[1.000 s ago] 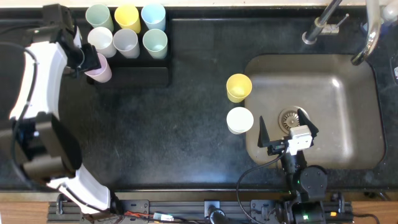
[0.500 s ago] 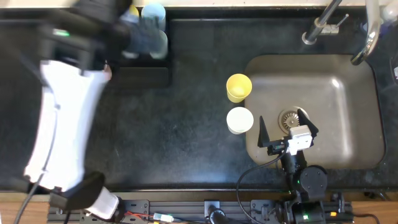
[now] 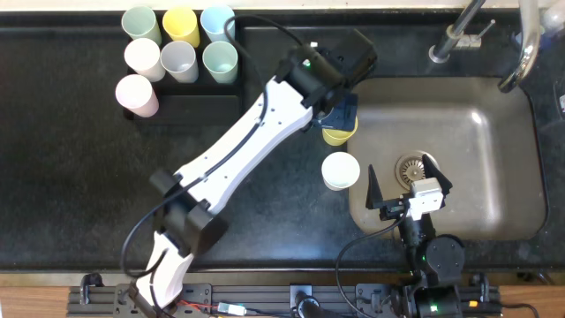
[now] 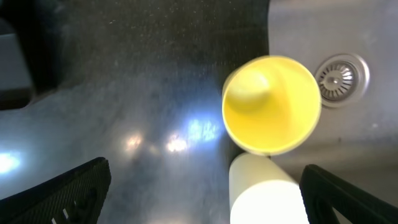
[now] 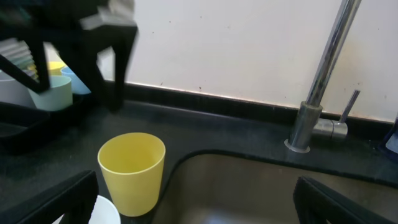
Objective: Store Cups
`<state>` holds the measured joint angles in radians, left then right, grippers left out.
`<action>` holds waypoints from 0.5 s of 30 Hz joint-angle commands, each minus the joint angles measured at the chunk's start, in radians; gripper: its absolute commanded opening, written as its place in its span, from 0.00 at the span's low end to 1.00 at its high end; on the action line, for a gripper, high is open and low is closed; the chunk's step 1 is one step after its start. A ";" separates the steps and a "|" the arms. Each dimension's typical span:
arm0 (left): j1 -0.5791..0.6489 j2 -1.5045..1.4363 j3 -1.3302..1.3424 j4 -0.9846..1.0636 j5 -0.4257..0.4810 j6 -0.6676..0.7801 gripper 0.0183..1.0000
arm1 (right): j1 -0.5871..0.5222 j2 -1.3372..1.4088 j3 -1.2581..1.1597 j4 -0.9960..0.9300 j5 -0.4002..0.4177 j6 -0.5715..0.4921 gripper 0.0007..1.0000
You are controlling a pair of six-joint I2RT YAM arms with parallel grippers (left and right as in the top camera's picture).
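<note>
A yellow cup (image 3: 338, 128) (image 4: 272, 104) (image 5: 132, 171) stands upright on the dark counter beside the sink, with a white cup (image 3: 341, 170) (image 4: 261, 193) (image 5: 102, 213) just in front of it. My left gripper (image 3: 341, 108) (image 4: 205, 202) hangs open above the yellow cup, and its dark fingers (image 5: 115, 59) stand behind and above the cup. The black rack (image 3: 207, 108) at the back left holds several cups, a pink cup (image 3: 137, 95) at its left end. Over the sink, near the drain, my right gripper (image 3: 403, 177) (image 5: 199, 214) is open and holds nothing.
The steel sink (image 3: 494, 132) fills the right side, its drain (image 4: 341, 73) close to the yellow cup. A faucet (image 3: 455, 35) (image 5: 323, 81) rises at the back. The left arm (image 3: 238, 150) stretches diagonally across the counter's middle.
The left arm has swung from the rack at the far left across to the yellow cup by the sink. The pink cup stays at the rack. The right arm has not moved.
</note>
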<state>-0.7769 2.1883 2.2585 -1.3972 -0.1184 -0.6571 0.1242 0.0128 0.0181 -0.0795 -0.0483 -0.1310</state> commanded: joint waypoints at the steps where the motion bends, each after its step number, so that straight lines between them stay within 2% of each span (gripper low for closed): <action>1: 0.005 0.050 0.005 0.027 0.026 -0.024 1.00 | 0.000 -0.008 -0.013 0.005 -0.006 0.003 1.00; 15: 0.000 0.126 0.000 0.032 0.051 -0.025 0.98 | 0.000 -0.008 -0.013 0.005 -0.006 0.003 1.00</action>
<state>-0.7712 2.2955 2.2585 -1.3670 -0.0776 -0.6601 0.1242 0.0128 0.0181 -0.0799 -0.0483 -0.1310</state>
